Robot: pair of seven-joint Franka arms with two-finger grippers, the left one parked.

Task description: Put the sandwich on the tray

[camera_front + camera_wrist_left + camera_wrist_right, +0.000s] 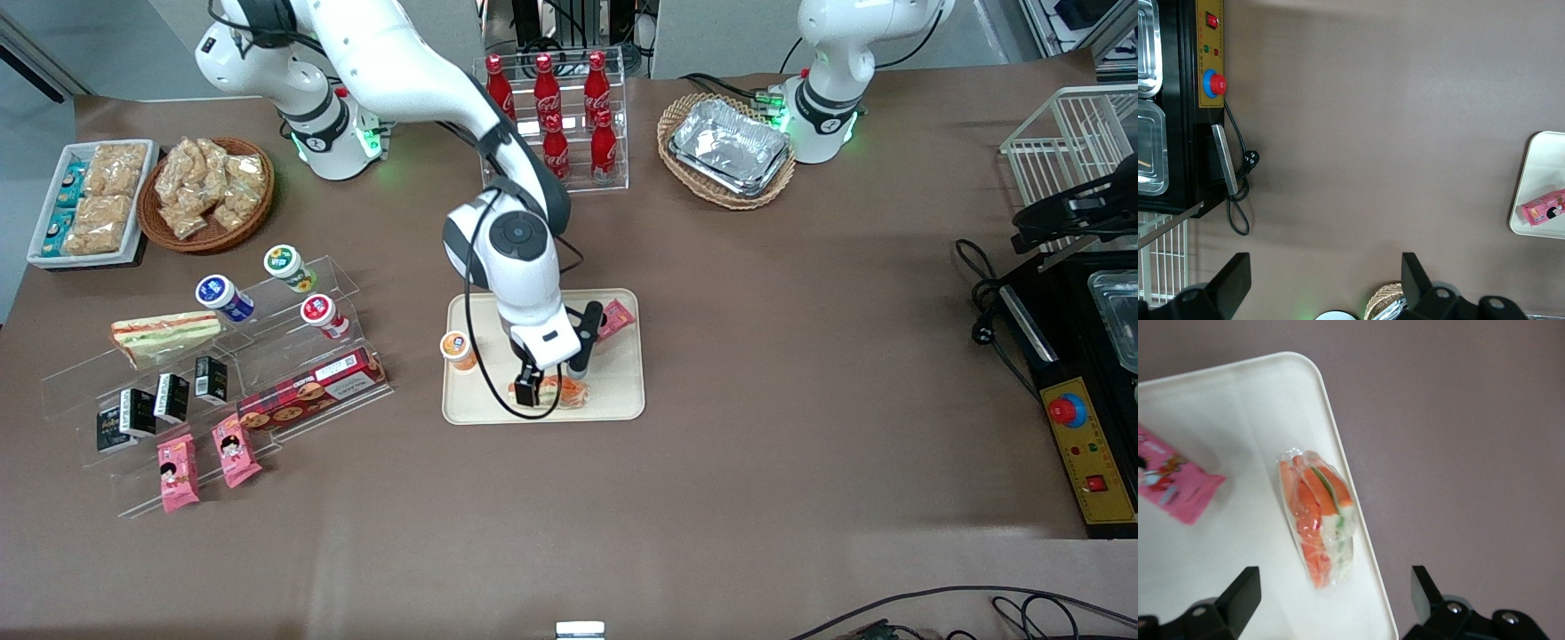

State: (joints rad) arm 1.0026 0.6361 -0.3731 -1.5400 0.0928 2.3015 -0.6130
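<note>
One sandwich [1317, 520] lies on the tray [1238, 407] along its rim, directly below the pincer [1331, 613], which hangs wide open and empty, fingers straddling its long axis.

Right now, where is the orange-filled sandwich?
The sandwich lies on the tray, along the rim nearest the front camera, with the open pincer just above it.

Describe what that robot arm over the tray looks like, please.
The arm is glossy white with rounded segments, black joint bands and a round dark cap at the wrist. Green lights glow at its base. A black cable loops down beside the black gripper, above the sandwich on the tray.
</note>
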